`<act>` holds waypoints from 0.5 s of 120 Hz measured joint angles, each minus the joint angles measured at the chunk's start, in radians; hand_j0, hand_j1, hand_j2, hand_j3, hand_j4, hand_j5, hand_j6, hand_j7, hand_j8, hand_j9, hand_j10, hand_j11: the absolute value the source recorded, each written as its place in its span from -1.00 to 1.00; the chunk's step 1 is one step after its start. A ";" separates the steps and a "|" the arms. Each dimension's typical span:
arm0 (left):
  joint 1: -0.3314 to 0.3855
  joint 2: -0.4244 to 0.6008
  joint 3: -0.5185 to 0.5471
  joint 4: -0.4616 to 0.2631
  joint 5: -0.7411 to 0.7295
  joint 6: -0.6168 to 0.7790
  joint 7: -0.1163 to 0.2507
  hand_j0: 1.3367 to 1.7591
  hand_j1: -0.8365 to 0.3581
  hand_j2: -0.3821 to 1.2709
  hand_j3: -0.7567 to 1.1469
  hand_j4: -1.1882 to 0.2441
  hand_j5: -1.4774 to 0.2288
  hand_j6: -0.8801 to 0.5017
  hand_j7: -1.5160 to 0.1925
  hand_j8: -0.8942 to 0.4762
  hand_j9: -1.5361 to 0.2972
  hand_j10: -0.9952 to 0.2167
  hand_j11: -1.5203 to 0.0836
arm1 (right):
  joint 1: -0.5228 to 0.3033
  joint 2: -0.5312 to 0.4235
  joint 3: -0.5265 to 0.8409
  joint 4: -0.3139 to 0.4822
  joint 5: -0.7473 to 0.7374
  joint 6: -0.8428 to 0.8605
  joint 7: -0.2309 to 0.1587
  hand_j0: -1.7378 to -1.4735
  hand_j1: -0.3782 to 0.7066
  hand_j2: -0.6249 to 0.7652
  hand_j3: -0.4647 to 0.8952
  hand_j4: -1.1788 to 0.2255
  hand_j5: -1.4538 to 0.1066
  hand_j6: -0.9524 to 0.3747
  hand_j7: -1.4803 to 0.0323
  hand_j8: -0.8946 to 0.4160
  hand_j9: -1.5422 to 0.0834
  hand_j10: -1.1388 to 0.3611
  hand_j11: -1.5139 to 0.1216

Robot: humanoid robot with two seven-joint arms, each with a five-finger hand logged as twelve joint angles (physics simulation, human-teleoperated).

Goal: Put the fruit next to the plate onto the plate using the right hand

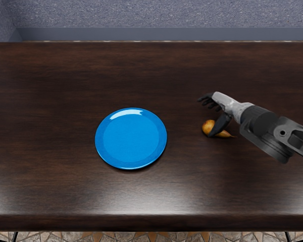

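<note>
Starts at the left with bare dark table (40, 131), well left of the plate (131, 138). Comes then to the plate itself: blue, round, flat on the wood, a pale sheen along its far rim. Finds more bare wood just right of the plate, a plain gap. Reaches the fruit (208, 127) after that gap, right of the plate and a touch farther back than its middle, lying on the table and not on the plate. Looks small and yellow-orange, rounded at the end nearer the plate, tapering to a thin point at the end away from it. Meets the right hand (220, 107) just behind the fruit, a little farther from the plate than the fruit's round end. Holds nothing: fingers (207, 101) stretched out and slightly spread, pointing toward the plate's side, passing the fruit on its far side. Drops a dark thumb (221, 122) across the fruit's middle as seen from the head view; cannot tell whether thumb and fruit touch. Leaves the hand wide, not closed round anything. Follows the arm (270, 131) onward, grey wrist then thick dark forearm, slanting down to the right edge, well right of the plate. Ends behind the plate with a grey-blue wall (151, 15) along the table's far edge.
</note>
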 joint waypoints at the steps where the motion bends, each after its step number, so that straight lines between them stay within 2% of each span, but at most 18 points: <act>1: 0.000 0.000 0.000 0.000 0.000 0.000 0.000 0.52 0.98 -0.54 -0.21 0.66 0.73 0.27 0.77 0.30 0.68 0.64 0.90 | -0.001 0.000 0.000 0.001 0.000 0.000 0.000 -0.40 -0.34 -0.18 -0.32 0.29 0.41 0.02 0.49 -0.06 0.46 0.15 0.42; 28: 0.000 0.000 0.000 0.000 0.000 0.000 0.000 0.52 0.98 -0.54 -0.21 0.66 0.73 0.27 0.77 0.30 0.68 0.64 0.90 | -0.015 0.019 0.002 0.007 -0.033 -0.019 0.000 -0.40 -0.18 -0.20 -0.32 0.18 0.28 -0.10 0.36 -0.17 0.34 0.05 0.30; 60: 0.000 0.000 0.000 0.000 0.000 0.000 0.000 0.52 0.98 -0.54 -0.21 0.66 0.73 0.27 0.77 0.30 0.68 0.64 0.90 | -0.026 0.023 -0.011 0.005 -0.056 -0.038 0.000 -0.40 -0.10 -0.21 -0.32 0.13 0.23 -0.14 0.30 -0.22 0.29 0.01 0.24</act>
